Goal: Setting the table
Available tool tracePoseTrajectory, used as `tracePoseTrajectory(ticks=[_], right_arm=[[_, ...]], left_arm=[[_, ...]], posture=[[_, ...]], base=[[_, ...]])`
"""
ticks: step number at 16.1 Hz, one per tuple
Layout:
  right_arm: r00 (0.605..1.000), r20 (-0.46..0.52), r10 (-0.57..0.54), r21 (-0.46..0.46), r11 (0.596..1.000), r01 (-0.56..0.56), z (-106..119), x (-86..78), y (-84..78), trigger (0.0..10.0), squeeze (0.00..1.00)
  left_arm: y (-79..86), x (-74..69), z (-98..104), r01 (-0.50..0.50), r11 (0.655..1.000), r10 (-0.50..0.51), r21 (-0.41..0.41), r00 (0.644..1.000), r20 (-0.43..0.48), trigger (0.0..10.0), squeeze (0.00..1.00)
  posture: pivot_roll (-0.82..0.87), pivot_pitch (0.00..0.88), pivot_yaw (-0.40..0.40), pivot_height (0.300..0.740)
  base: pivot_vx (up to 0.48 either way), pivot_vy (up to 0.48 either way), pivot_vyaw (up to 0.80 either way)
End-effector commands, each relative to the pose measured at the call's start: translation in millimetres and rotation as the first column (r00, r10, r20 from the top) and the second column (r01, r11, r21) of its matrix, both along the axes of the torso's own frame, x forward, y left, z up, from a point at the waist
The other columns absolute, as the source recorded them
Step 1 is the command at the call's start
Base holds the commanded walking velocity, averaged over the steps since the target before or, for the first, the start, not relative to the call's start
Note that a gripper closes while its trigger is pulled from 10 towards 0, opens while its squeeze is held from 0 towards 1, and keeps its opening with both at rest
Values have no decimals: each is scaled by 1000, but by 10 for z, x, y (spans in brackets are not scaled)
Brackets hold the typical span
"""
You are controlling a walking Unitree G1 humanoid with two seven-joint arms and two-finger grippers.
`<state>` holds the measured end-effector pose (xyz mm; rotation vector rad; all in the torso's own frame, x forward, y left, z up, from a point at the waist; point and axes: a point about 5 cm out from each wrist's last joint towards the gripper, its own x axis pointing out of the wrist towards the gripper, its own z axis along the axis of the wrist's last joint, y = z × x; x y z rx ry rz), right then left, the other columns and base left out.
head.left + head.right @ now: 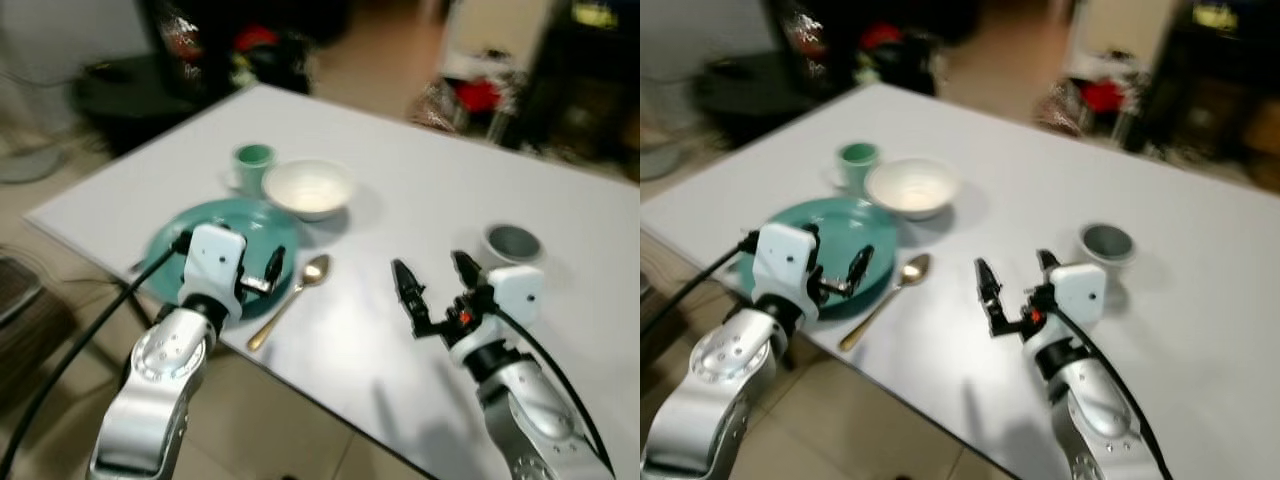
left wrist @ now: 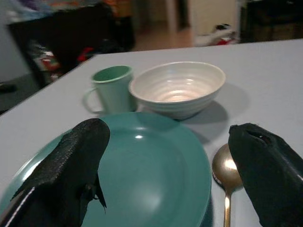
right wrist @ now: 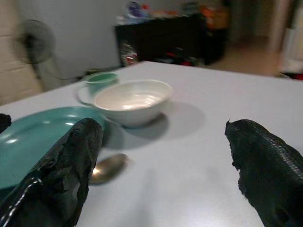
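on the tabletop: one teal plate at the near edge, stiff, glazed, likely slick, best pinched at the rim; one white bowl behind it, breakable; one green mug, take the handle; one grey cup; one gold spoon, light, thin. left claw over the plate, right claw beside the spoon, both spread wide, empty.

On the counter we see a plate at the near left edge, a spoon just right of it, a bowl and mug behind, and a small cup well apart to the right.
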<state>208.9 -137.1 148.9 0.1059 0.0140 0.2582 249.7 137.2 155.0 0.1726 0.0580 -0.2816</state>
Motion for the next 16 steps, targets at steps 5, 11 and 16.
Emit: tracePoseTrajectory(ticks=[5, 11, 16], right_arm=[[999, -21, -49, 5, 999, 50, -34, -27, -41, 10000, 1000], [995, -52, -84, 37, 996, 86, -83, -32, -52, 10000, 1000], [997, -39, -70, 39, 997, 71, -57, 1, -10, 10000, 1000]], left_arm=[[-2, -24, -16, -21, 1000, 21, -21, 1000, -20, 10000, 0], [4, -17, 30, -21, 1000, 21, 5, 1000, 8, 10000, 0], [32, -2, 27, -51, 999, 51, 7, 999, 7, 10000, 0]], posture=[[8, 0, 35, 740], [25, 0, 32, 740], [30, 0, 31, 740]], base=[[0, 0, 800], [0, 0, 800], [0, 0, 800]])
